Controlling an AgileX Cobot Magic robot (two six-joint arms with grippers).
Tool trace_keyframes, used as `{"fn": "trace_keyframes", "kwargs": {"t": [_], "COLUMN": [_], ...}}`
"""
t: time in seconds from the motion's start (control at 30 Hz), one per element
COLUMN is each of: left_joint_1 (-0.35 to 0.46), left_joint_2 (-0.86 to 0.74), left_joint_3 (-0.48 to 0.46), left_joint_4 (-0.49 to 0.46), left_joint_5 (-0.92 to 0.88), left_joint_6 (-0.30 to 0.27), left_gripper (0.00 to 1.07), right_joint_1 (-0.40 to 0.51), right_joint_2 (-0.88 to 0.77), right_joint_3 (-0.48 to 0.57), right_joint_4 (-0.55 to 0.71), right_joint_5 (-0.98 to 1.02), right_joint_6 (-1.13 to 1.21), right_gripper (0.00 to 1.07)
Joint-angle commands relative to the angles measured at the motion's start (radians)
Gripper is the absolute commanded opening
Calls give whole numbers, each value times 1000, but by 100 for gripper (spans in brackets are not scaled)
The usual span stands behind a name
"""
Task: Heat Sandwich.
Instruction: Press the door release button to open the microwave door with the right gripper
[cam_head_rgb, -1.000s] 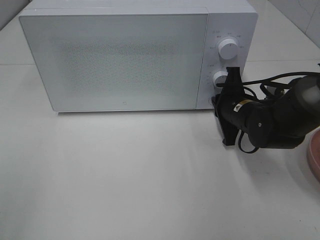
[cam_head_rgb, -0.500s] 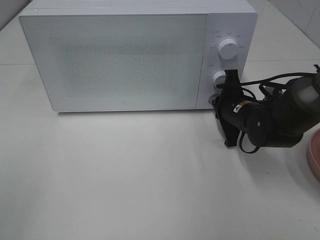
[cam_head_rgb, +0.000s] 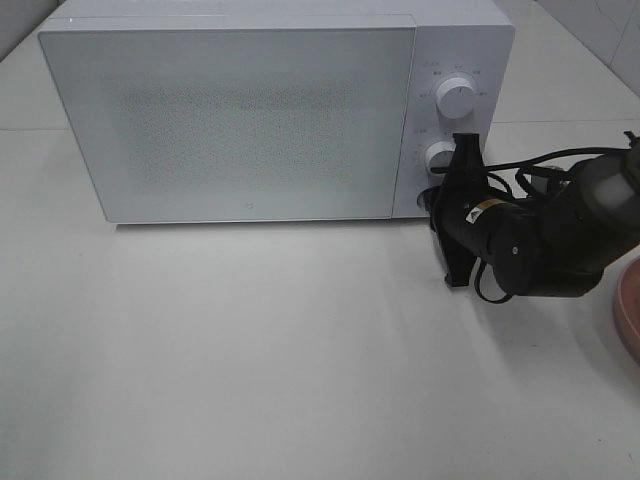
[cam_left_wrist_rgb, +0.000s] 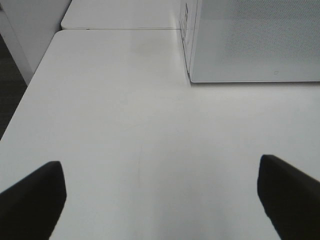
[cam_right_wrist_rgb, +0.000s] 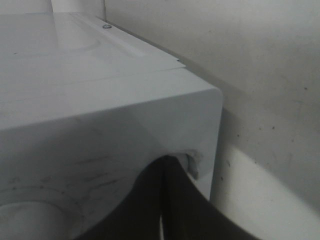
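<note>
— White microwave (cam_head_rgb: 240, 120), door shut, fills the high view. The right gripper (cam_head_rgb: 438, 197) is at its lower right front corner, under the lower knob (cam_head_rgb: 440, 156). Other arm?
— Wrist view only: left gripper (cam_left_wrist_rgb: 160, 165), fingers wide apart, nothing between, over bare table (cam_left_wrist_rgb: 125, 125) near the microwave's left front corner. Right wrist view shows those fingers together, tips against the panel.
— Where's the sandwich?
— Can't place it. Only a pink plate (cam_head_rgb: 628, 310) sliver, cut off at the frame's right edge. From above, the wrist hides the contact point.
— Room?
— Open tabletop before the door. The table edge shows on the left gripper's side.
</note>
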Motion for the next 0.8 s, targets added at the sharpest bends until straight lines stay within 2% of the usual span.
{"fn": "trace_keyframes", "kwargs": {"t": [0.03, 0.8], "left_joint_1": [-4, -4], "left_joint_2": [-26, -26], "left_joint_3": [3, 3], "left_joint_4": [-1, -1], "left_joint_5": [-6, -6], "left_joint_6": [0, 0], "left_gripper": [98, 98], "right_joint_1": [-20, -20], "right_joint_2": [34, 43], "right_joint_3": [-95, -101], "right_joint_4": [6, 4], "right_joint_5": [-332, -253], "right_joint_6": [32, 11], "right_gripper": [0, 0]}}
